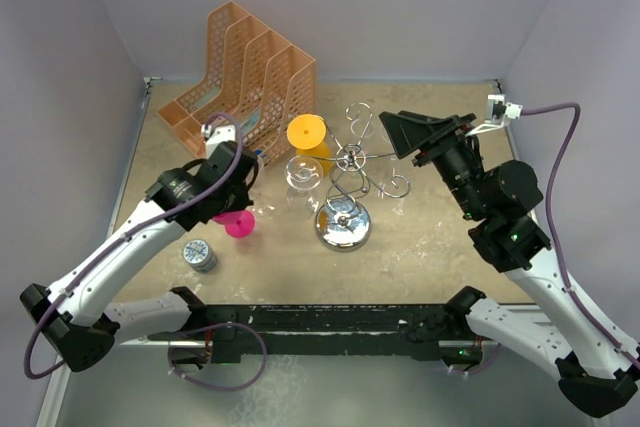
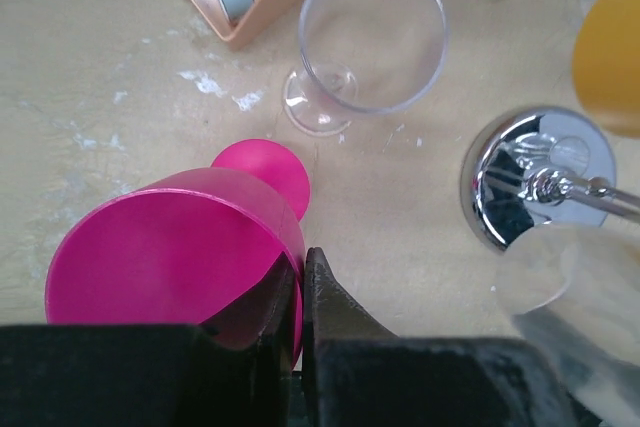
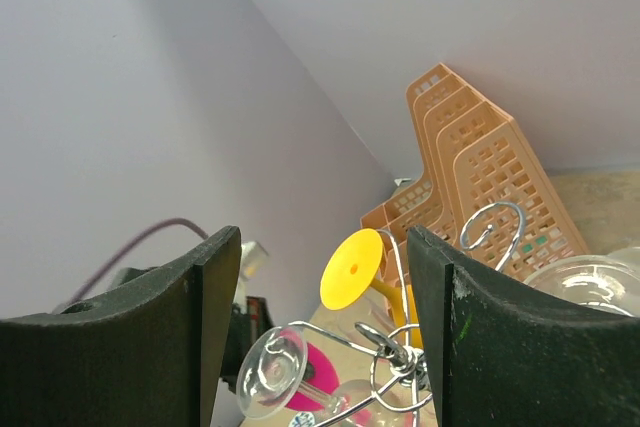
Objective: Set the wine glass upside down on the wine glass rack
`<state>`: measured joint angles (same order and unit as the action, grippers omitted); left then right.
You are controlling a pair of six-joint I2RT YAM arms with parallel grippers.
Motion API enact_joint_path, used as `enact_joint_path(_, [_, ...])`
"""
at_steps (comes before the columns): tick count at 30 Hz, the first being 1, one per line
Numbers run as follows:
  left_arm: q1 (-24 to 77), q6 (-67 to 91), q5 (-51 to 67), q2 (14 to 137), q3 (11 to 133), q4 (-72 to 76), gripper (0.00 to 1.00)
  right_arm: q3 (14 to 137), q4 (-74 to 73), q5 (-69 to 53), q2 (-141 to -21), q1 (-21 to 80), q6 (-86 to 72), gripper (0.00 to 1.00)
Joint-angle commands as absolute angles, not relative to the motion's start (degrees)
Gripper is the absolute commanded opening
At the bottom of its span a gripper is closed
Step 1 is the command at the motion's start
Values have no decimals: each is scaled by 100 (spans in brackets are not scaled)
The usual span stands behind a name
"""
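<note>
— Table (image 1: pixel 420 247) first: what sits on it?
— At the back left, the orange file organiser (image 1: pixel 245 77). Mid-table, the wine glass rack (image 1: pixel 345 187), chrome base on the surface, with a yellow glass (image 1: pixel 307 135) hanging foot-up on one arm.
— Your right gripper (image 3: pixel 322 239)?
— Up in the air just right of the rack, fingers spread wide, nothing between them.
— And the left gripper (image 2: pixel 303 267)?
— Pinched tight on the rim of the pink wine glass (image 2: pixel 170 247), one finger inside the bowl, one outside. It is left of the rack, apart from it.
— Smaller things?
— A clear wine glass (image 2: pixel 370 37) stands upright between the pink one and the rack. A small round tin (image 1: pixel 200 254) sits near my left arm.
</note>
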<state>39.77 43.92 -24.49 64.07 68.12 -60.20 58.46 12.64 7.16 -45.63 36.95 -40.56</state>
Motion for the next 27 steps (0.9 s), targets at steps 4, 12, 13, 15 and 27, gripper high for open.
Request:
enact_joint_path(4, [3946,4357,-3419,6226,8143,-6834,0,5876,1426,905,-4473,3690,-4052,69])
enact_joint_path(12, [3946,3677,-3769,6616,10788,-7061,0,5867,1533,844,-4551,3688,-4087,69])
enact_joint_path(13, [3946,3602,-3718,6674,10982,-7037,0,5872,1537,844,-4561,3682,-4087,69])
enact_joint_path(15, [3940,3484,-3667,6770,11338,-7021,0,5878,1554,831,-4575,3686,-4098,69])
enact_joint_path(27, [3946,3149,-2873,5623,9993,-3956,0,5805,1979,392,-4692,3679,-3966,71])
